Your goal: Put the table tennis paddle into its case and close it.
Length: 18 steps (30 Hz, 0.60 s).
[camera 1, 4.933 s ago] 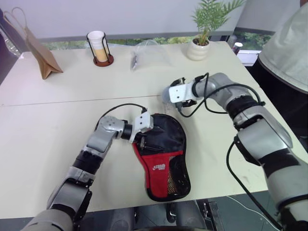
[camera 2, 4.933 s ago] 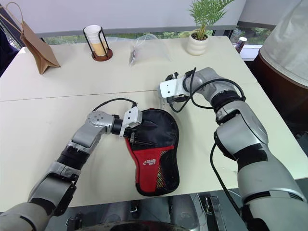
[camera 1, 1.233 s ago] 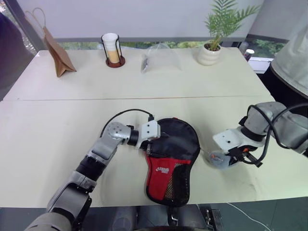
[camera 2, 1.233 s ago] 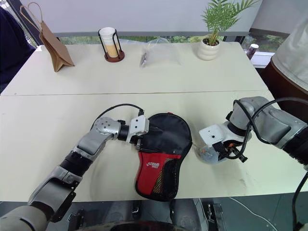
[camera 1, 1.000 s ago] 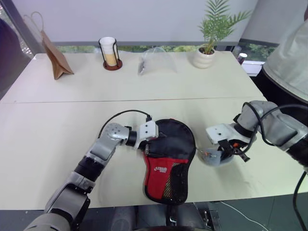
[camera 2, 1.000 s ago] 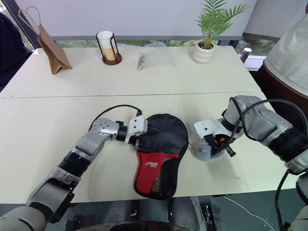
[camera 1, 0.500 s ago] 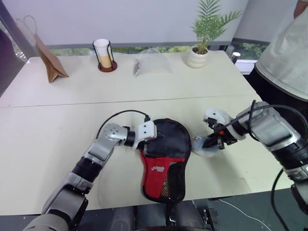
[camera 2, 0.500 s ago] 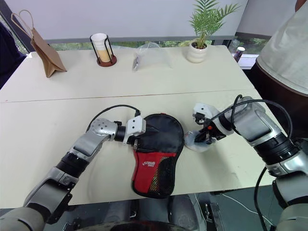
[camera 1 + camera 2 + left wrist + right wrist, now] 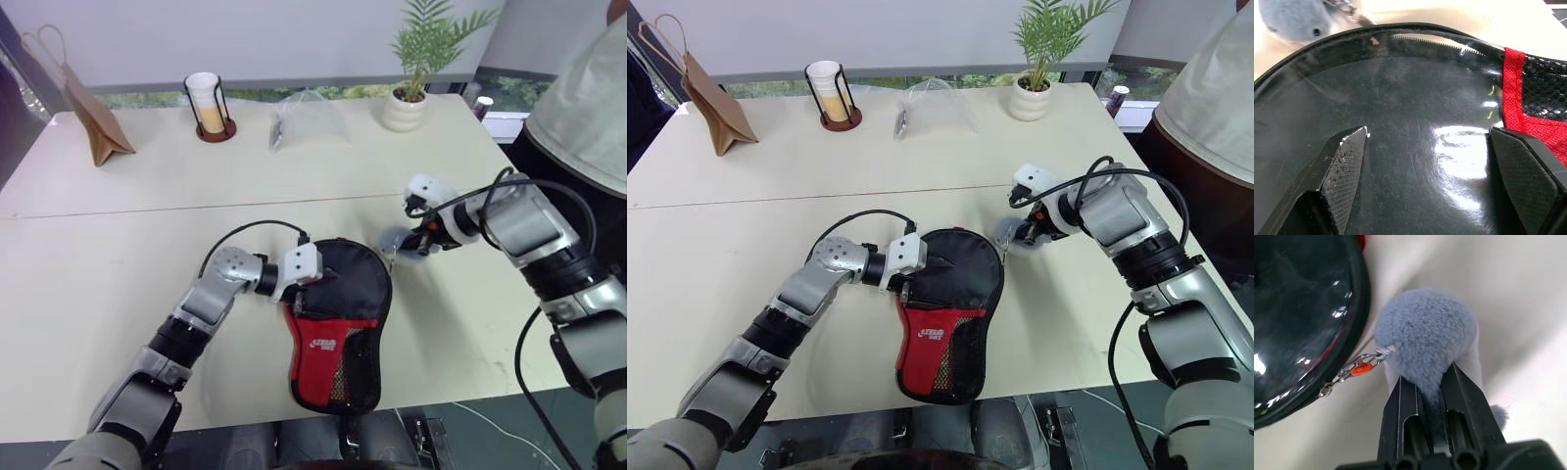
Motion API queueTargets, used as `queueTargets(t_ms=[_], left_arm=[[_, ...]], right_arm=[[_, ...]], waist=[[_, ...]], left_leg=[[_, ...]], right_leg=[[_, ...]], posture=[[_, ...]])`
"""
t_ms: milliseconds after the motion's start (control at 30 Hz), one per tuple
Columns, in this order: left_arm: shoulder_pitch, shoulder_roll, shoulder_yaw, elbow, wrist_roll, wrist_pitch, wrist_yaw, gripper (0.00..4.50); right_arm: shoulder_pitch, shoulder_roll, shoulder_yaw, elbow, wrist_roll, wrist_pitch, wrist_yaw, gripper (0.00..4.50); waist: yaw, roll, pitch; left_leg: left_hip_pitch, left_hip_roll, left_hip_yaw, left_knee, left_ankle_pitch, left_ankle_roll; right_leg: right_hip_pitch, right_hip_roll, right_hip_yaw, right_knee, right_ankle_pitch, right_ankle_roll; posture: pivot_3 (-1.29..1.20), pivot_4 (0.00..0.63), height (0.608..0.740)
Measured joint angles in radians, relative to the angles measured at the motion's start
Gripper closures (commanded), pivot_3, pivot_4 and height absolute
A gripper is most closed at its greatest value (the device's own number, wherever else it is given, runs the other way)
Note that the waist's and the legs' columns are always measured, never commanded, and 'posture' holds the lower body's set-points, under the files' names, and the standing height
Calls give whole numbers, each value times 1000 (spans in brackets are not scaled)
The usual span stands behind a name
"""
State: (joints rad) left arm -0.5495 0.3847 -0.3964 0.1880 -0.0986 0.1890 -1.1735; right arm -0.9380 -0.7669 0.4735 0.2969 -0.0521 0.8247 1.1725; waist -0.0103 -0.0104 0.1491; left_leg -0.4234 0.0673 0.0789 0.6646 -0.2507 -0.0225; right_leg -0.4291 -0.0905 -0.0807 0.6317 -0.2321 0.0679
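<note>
The case lies flat on the tabletop, its clear side between the spread left fingers. Just beside its rim, the right fingers pinch a grey fluffy pompom clipped to the zip.

Wide bare table at the left of the frame lets a gripper pass; paper bag, cup holder, plant block the top edge.

Office-like room (windowsill, potted plant, tables).
</note>
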Motion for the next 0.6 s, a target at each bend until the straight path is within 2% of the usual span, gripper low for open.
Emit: queueTargets(t_ms=[233,333,467,600], left_arm=[[-3,-10,6,4,-12,21,-3,323],[-4,-12,6,3,-17,27,-5,323],[-5,-10,0,3,-14,23,-9,323],[-10,-10,-20,2,-4,5,-23,323]], right_arm=[[-83,70,26,159,-64,-107,-27,4477],[-80,54,45,146,-94,-168,8,4477],[19,-75,59,-8,-111,-257,98,4477],[186,-285,58,-215,-175,-487,127,4477]], waist=[[-1,2,1],[2,3,2],[12,3,2],[35,4,2]], left_leg=[[0,0,0,0,0,0],[-1,0,0,0,0,0],[-2,0,0,0,0,0],[-1,-1,-1,0,0,0]], right_leg=[[0,0,0,0,0,0],[-1,0,0,0,0,1],[-1,0,0,0,-1,2],[0,0,0,-1,-3,4]], posture=[[0,150,740],[0,150,740],[0,150,740],[0,150,740]])
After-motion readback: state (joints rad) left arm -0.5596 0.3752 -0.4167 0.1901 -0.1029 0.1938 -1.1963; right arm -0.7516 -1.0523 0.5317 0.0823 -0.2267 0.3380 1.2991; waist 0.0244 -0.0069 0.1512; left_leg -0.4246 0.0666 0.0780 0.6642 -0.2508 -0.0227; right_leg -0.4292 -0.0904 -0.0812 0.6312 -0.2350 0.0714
